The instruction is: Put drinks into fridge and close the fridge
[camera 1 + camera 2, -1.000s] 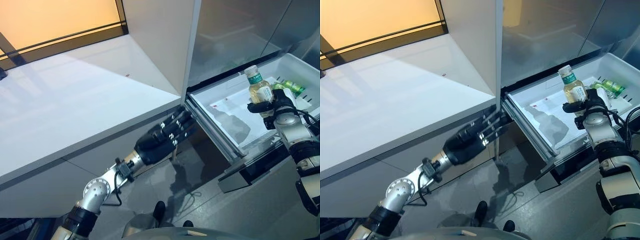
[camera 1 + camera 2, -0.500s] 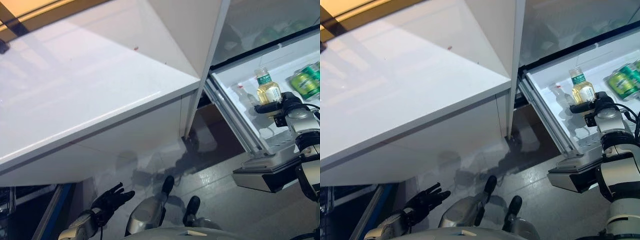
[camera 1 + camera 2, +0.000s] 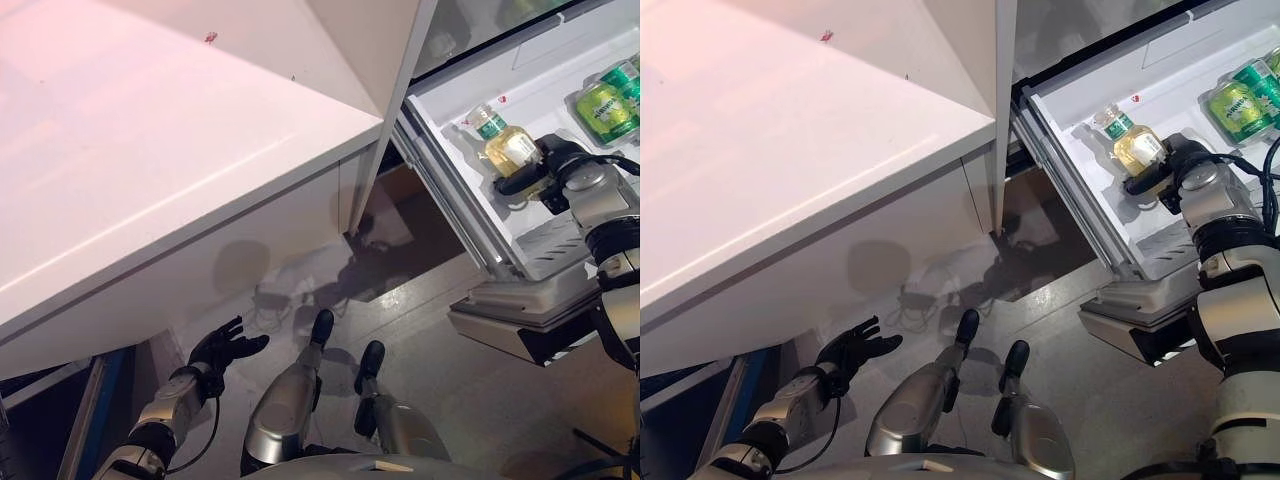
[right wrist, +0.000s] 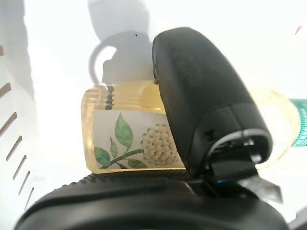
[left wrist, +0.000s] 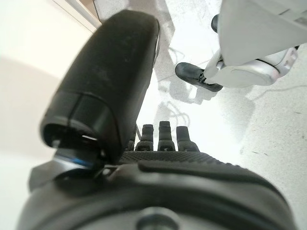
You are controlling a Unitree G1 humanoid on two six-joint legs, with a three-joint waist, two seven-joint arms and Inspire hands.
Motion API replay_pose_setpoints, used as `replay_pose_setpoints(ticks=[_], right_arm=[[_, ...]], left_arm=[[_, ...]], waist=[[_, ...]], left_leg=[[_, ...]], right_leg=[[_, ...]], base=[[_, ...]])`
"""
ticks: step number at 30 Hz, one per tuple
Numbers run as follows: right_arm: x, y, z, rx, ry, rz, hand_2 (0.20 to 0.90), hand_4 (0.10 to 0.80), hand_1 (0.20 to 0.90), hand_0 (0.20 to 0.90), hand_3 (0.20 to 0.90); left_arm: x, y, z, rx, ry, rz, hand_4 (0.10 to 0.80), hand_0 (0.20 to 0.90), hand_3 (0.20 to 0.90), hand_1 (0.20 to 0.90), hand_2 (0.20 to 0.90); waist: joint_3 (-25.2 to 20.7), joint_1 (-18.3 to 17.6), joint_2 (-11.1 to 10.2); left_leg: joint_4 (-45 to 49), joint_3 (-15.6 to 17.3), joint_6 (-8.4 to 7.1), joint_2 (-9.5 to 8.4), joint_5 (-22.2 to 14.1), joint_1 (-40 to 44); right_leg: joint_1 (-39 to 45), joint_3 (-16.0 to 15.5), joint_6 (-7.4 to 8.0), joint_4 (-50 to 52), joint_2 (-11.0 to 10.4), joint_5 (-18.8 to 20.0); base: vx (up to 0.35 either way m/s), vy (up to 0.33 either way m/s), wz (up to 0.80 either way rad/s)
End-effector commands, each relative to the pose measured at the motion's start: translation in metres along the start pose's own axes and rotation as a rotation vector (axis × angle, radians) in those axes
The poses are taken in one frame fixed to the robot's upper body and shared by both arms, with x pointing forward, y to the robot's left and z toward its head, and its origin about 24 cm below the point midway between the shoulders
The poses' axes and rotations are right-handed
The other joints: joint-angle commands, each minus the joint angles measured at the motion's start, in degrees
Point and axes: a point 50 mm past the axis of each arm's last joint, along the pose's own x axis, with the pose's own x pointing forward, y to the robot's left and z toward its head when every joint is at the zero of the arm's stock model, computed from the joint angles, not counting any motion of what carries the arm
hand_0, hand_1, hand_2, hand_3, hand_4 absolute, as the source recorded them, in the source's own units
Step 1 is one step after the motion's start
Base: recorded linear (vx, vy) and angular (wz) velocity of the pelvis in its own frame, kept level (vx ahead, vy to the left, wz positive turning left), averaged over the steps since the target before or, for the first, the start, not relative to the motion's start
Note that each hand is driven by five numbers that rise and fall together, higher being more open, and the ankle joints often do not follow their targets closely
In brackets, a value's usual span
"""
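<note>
white counter (image 3: pixel 150 170) above glossy grey floor (image 3: pixel 470 400).

One clear plastic bottle of pale yellow drink with white cap (image 3: pixel 498 145). Two green drink cans (image 3: pixel 610 98), possibly more past frame edge. One open white fridge drawer (image 3: pixel 455 95). One white counter (image 3: pixel 150 170). Two dark robot hands: left (image 3: pixel 222 350), right (image 3: pixel 545 172).

Head stereo pair looks down; wrist cameras close-up.
</note>
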Motion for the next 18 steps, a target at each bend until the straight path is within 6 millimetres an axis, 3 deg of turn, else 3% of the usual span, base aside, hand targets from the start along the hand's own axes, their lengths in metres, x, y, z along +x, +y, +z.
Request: replay_pose_setpoints(ticks=[1,8,18], right_arm=[[-0.016,-0.056,0.006,-0.168,0.053,-0.118,0.900,0.800,0.900,0.900,0.900],[-0.014,-0.050,0.007,-0.065,0.101,-0.006,0.900,0.800,0.900,0.900,0.900],[-0.015,-0.041,0.000,0.077,0.038,0.131,0.900,0.800,0.900,0.900,0.900]], left_arm=[[-0.011,0.015,-0.022,0.024,0.050,0.027,0.800,0.900,0.900,0.900,0.900],[-0.008,0.010,-0.017,0.048,0.043,0.011,0.800,0.900,0.900,0.900,0.900],[-0.013,0.020,-0.028,0.060,0.089,0.062,0.800,0.900,0.900,0.900,0.900]], waist=[[-2.96,-0.15,-0.44],[-3.54,0.17,-0.89],[-6.49,-0.48,-2.69]], left_leg=[[2.67,1.66,-1.24,0.93,-5.82,-0.63],[2.90,1.79,-1.35,0.73,-5.99,0.04],[1.51,2.85,-1.56,0.96,-6.19,2.77]], right_leg=[[-5.24,3.28,2.09,4.95,-2.46,1.92],[-4.41,2.99,1.64,5.06,-2.35,1.70],[-2.28,3.44,1.80,3.71,-1.88,2.03]], base=[[0.000,0.000,0.00],[0.000,0.000,0.00],[-0.002,0.007,-0.02]])
